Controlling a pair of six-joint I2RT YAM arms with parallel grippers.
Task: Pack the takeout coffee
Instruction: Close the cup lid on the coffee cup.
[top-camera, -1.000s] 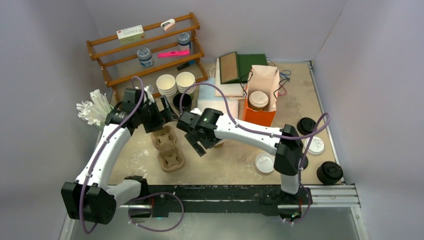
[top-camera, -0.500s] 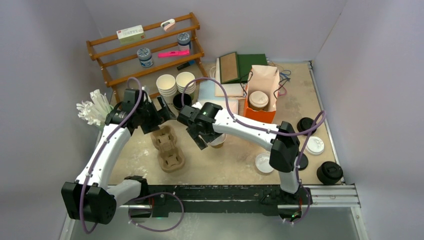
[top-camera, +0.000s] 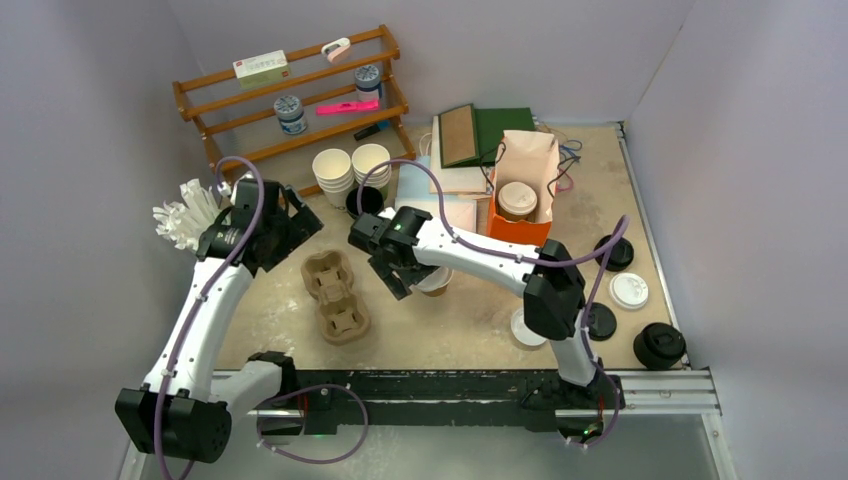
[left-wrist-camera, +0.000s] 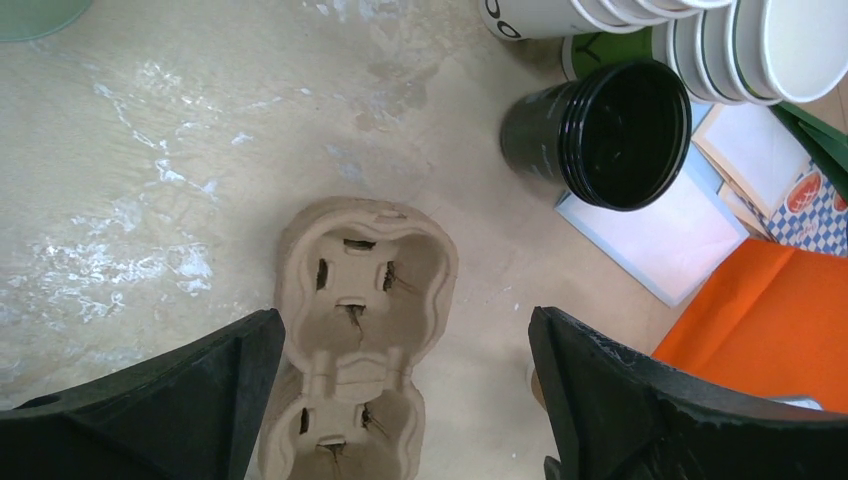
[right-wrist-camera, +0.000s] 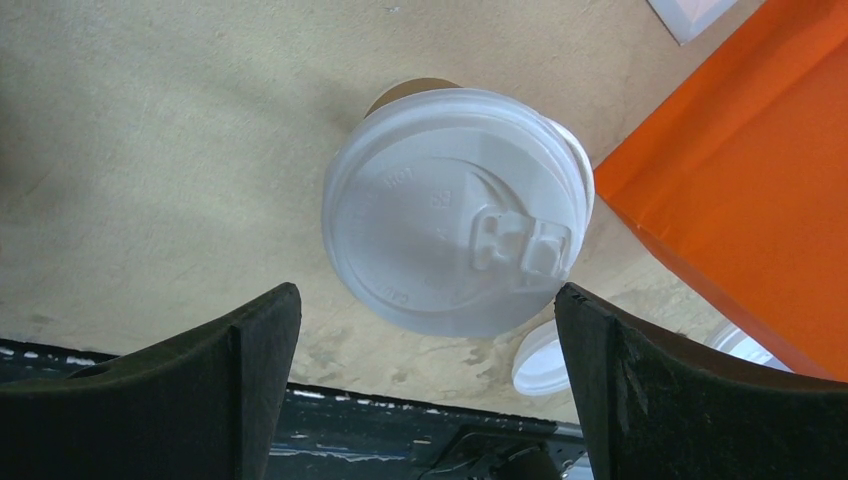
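Note:
A takeout coffee cup (top-camera: 437, 281), brown kraft with a white lid (right-wrist-camera: 455, 250), stands mid-table beside the orange bag (right-wrist-camera: 760, 180). My right gripper (top-camera: 398, 278) hovers just left of it. In the right wrist view the right gripper (right-wrist-camera: 425, 290) is open, with the lid ahead of the jaws and untouched. A brown two-cup pulp carrier (top-camera: 336, 296) lies to the left with its wells bare (left-wrist-camera: 365, 290). My left gripper (top-camera: 298, 226) is open above the carrier's far end. In the left wrist view the left gripper (left-wrist-camera: 405, 315) holds nothing.
Stacked white cups (top-camera: 351, 166) and a black cup (left-wrist-camera: 610, 130) stand behind the carrier. The orange bag (top-camera: 520, 232) holds a paper bag with a white-lidded cup (top-camera: 517, 200). Loose white lids (top-camera: 527, 325) and black lids (top-camera: 659, 345) lie right. A wooden rack (top-camera: 290, 95) is at the back left.
My left gripper has drawn back to the left. My right gripper has shifted slightly left and back, uncovering the lidded cup in the top view.

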